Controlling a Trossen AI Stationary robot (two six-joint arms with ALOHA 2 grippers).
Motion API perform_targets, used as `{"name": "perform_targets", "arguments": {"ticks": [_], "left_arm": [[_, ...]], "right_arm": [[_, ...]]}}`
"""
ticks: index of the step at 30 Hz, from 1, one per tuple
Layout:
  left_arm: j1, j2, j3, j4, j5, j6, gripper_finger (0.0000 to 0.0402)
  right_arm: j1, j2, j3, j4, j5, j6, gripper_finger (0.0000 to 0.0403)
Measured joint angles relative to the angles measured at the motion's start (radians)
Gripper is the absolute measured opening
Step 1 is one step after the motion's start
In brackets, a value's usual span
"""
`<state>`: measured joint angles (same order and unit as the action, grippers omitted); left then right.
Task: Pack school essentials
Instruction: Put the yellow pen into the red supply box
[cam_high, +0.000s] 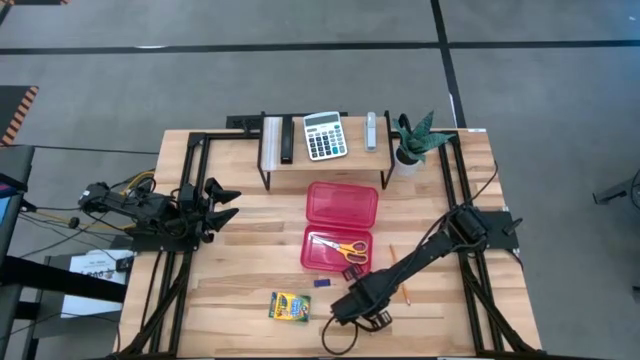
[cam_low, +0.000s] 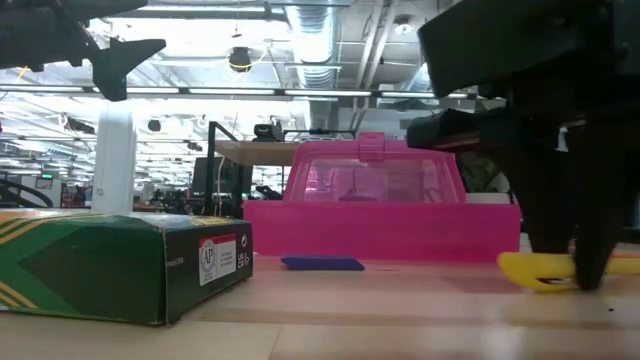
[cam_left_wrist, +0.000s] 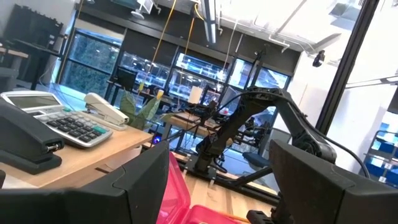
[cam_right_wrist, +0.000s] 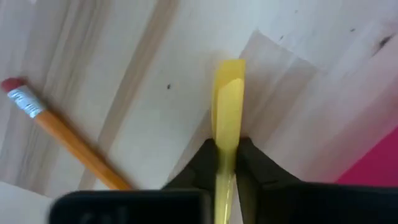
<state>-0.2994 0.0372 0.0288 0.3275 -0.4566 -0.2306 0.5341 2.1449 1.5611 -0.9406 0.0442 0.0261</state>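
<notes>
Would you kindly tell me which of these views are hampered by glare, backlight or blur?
Low view: bright ceiling lights behind leave the right hand a dark silhouette, and the near crayon box is soft. Left wrist view: sunlit windows wash out the background. Right wrist view: the close yellow pencil is slightly blurred. High view: evenly lit.

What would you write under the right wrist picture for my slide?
The right tool pinches a yellow pencil on the wooden table, with an orange pencil lying beside it.
</notes>
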Motion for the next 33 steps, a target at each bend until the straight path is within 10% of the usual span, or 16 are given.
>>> {"name": "perform_targets", "arguments": {"ticks": [20, 33], "left_arm": [[0.000, 0.000, 0.000, 0.000, 0.001, 0.000, 0.0263], [0.000, 0.000, 0.000, 0.000, -0.001, 0.000, 0.0263]], "right_arm": [[-0.128, 0.003, 0.433, -0.322, 0.037, 0.030, 0.0033], [-0.351, 0.003, 0.459, -0.285, 0.037, 0.306, 0.0039]]}}
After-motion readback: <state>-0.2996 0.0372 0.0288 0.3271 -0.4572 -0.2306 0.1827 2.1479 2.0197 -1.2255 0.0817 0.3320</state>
